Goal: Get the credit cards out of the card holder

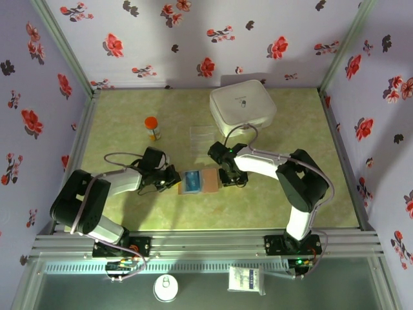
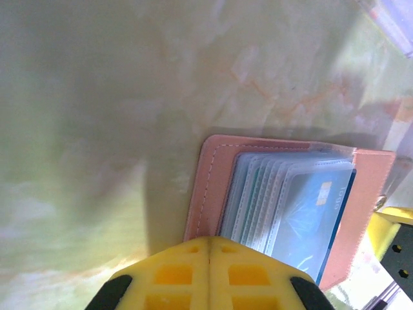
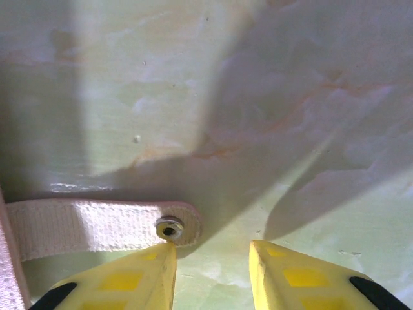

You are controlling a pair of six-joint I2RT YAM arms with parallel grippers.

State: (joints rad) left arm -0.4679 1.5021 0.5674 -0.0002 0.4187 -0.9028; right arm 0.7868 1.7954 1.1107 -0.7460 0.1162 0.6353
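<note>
The card holder (image 1: 211,181) lies open on the green table between my two grippers. In the left wrist view its pink leather (image 2: 208,187) frames a stack of clear sleeves, with a blue credit card (image 2: 315,210) in the top one. My left gripper (image 2: 208,245) is shut, its joined yellow tips resting at the holder's near edge with nothing between them. From above, the left gripper (image 1: 173,179) sits at the holder's left side and the card (image 1: 191,182) shows blue. My right gripper (image 3: 213,248) is open over bare table, its left fingertip beside the holder's snap strap (image 3: 84,223).
A white rounded case (image 1: 242,106) stands at the back right. An orange-capped bottle (image 1: 152,127) is at the back left, and a clear plastic tray (image 1: 204,135) lies just behind the holder. Flowered walls close in three sides.
</note>
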